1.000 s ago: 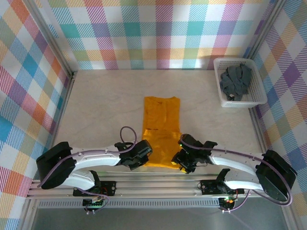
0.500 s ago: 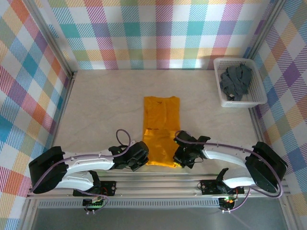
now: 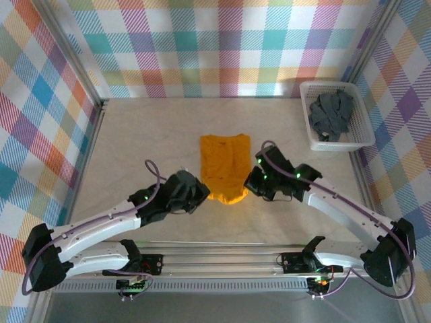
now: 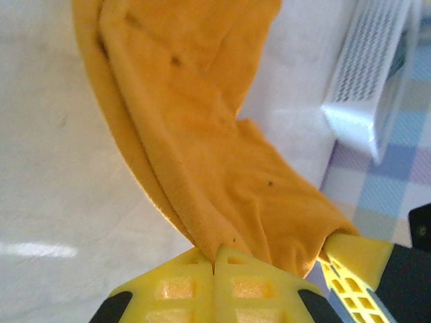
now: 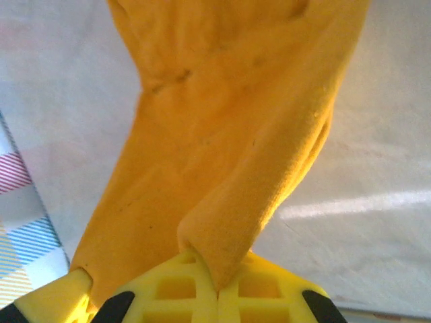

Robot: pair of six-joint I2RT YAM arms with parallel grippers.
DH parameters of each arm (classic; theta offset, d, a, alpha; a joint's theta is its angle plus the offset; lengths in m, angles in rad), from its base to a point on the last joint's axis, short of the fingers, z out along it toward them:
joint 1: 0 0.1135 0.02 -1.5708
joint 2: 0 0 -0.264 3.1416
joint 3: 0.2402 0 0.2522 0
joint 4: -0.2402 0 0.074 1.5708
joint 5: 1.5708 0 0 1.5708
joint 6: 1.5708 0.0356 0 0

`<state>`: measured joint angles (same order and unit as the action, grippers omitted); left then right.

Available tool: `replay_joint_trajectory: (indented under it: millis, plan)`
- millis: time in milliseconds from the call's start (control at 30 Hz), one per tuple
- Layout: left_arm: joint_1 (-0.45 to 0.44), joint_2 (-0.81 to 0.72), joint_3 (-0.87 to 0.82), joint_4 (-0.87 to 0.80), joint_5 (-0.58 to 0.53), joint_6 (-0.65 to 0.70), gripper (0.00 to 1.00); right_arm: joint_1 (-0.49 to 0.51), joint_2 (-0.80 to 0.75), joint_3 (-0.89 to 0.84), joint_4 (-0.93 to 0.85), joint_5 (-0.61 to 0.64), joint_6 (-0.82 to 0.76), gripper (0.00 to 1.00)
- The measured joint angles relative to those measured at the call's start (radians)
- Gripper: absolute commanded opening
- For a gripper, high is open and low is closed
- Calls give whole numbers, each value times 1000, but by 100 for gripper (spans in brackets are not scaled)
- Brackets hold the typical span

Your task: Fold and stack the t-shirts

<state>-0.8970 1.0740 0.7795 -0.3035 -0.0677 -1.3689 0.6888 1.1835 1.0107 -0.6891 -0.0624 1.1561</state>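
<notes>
Two shirts: one orange shirt [image 3: 225, 165] at the centre of the frame and one grey shirt [image 3: 330, 114] at the upper right. One basket [image 3: 337, 145], upper right. Two arms: left arm [image 3: 101, 225] at lower left, right arm [image 3: 343, 208] at lower right. Two grippers: left gripper [image 3: 204, 195] and right gripper [image 3: 250, 183], centre. One table [image 3: 148, 134].

Pale table [image 3: 135, 134] carries orange-yellow t-shirt [image 3: 225, 158] and white basket [image 3: 340, 145]
</notes>
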Motion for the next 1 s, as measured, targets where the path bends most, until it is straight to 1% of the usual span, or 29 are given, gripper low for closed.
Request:
replay_joint_trajectory:
  millis: [133,300,400,533,600,633,667,700,767,800,833,867,900,933,1000]
  plan:
    - [126,103,136,-19,63,44,0,-114,98,133,-15,-76,-58,0]
    - [246,236,268,-37,135,81,0,-226,269,271,-8,-203,-89,0]
    - [325,352,360,-41,190,89,0,-279,394,336,10,-286,-83,0]
    - [425,559,517,-52,249,106,0,-347,590,444,44,-392,-40,0]
    - [467,683,628,-64,276,117,0,-381,712,544,57,-427,-24,13]
    - [487,754,696,-69,293,128,0,-398,784,616,63,-442,-19,23]
    - [503,816,759,-69,309,137,5,-413,852,690,70,-456,-19,34]
    - [518,874,818,-68,324,147,11,-427,916,767,76,-468,-21,41]
    - [542,976,925,-68,353,180,45,-452,1037,925,71,-492,-43,49]
    - [548,1004,956,-69,359,192,51,-459,1073,977,61,-496,-59,52]
    - [553,1019,976,-80,363,212,52,-468,1091,1005,50,-494,-79,54]
    - [558,1020,980,-93,363,229,52,-476,1092,1011,30,-486,-101,58]
    - [558,1013,980,-103,363,240,51,-481,1079,1002,15,-477,-120,59]
    - [557,996,970,-113,359,257,50,-485,1046,965,14,-464,-142,62]
    - [542,920,888,-107,333,274,49,-484,945,838,25,-442,-179,64]
